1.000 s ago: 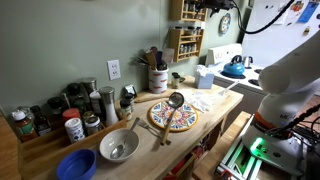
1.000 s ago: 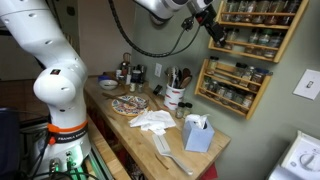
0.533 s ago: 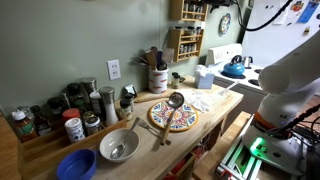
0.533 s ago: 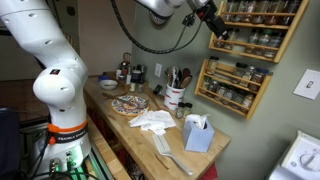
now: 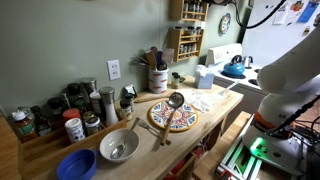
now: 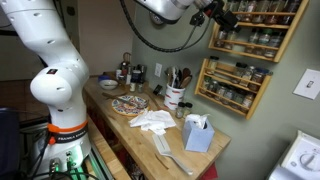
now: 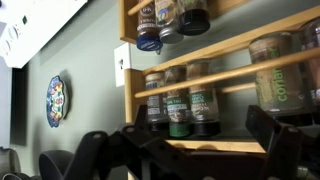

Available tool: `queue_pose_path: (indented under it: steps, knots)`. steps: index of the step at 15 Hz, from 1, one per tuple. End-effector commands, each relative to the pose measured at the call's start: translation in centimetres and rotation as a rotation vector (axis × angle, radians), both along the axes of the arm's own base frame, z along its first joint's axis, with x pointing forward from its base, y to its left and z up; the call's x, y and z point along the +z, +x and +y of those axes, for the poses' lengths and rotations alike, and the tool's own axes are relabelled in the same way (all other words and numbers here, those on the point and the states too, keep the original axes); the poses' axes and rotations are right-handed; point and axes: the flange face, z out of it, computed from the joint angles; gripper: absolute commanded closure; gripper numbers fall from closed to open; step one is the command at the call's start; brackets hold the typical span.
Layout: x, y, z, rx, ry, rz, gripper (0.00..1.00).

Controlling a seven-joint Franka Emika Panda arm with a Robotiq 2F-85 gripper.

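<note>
My gripper [image 7: 185,140] is open and holds nothing. Its dark fingers [image 7: 95,150] stand wide apart low in the wrist view. It faces a wooden wall spice rack [image 7: 215,78] at close range. A row of spice jars [image 7: 180,105] sits on the shelf straight ahead, and more jars [image 7: 170,18] sit on the shelf above. In both exterior views the gripper [image 6: 214,12] [image 5: 200,8] is high up, at the top of the rack [image 6: 262,38] [image 5: 185,40]. It touches no jar.
Below lies a wooden counter [image 5: 225,100] with a patterned plate [image 5: 173,118], a ladle [image 5: 175,100], a white bowl [image 5: 118,147], a blue bowl [image 5: 76,165], a utensil crock [image 5: 158,78], bottles [image 5: 60,112], a white cloth [image 6: 152,120] and a tissue box [image 6: 197,133]. A lower rack [image 6: 235,85] hangs underneath.
My gripper has moved up and closer to the upper spice rack. Nothing on the counter has moved.
</note>
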Motion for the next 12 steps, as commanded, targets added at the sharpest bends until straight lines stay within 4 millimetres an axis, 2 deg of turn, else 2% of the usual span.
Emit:
queue_pose_path:
  steps: [1,7,12]
  knots:
    - [-0.1,2.1,-1.0,-0.007,-0.043,-0.047,0.00]
    - [-0.9,4.5,-2.7,-0.012,-0.101,-0.076,0.00]
    - [-0.9,6.4,-3.4,0.001,-0.134,-0.103,0.00]
